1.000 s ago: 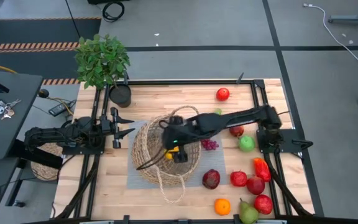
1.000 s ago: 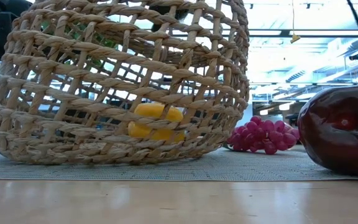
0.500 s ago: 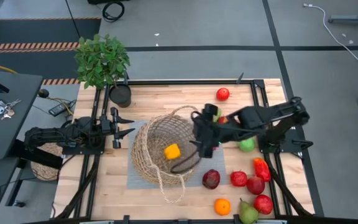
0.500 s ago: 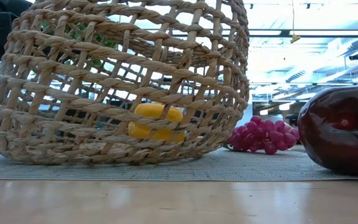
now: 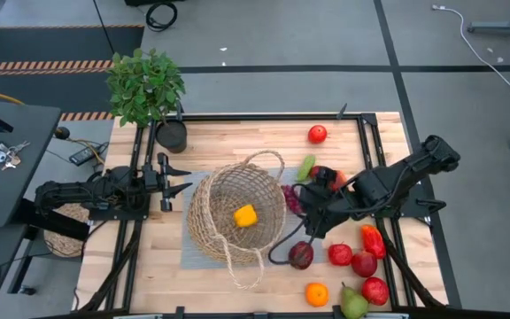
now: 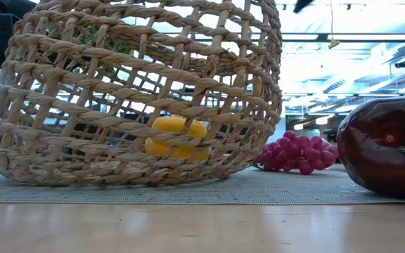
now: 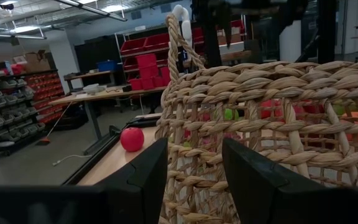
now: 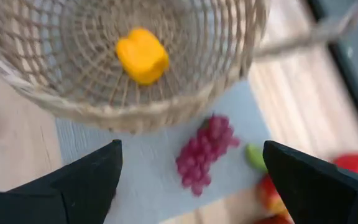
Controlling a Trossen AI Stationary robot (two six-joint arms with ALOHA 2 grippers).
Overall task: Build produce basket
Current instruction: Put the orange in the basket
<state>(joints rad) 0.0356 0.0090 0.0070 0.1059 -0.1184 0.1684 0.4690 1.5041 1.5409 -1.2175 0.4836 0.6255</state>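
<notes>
the wicker basket [image 5: 235,216] sits on a grey mat [image 5: 190,255] near the middle of the wooden table [image 5: 237,133], holding a single yellow pepper [image 5: 245,215] on its woven floor (the same pepper glows through the open weave in the low view). the right gripper [image 5: 306,223] hovers over the mat just beside the basket's rim, above the purple grapes [image 8: 202,154], its two dark fingers [image 8: 82,180] spread wide and holding nothing. the dark plum [image 5: 301,255] lies just below the gripper at the mat's corner, looming large at the edge of the low view. the rest of the produce stays on the table's right side: a red apple [image 5: 317,134] alone near the far edge, a green piece [image 5: 305,167] beside the right arm, a red pepper [image 5: 372,240], three more red apples [image 5: 359,263] in a cluster, an orange [image 5: 317,294] and a pear [image 5: 353,305] at the near edge. the left gripper [image 5: 172,177] waits at the table's left side, just beside the basket, its fingers apart and empty. a potted plant [image 5: 146,85] stands at the far left corner.
</notes>
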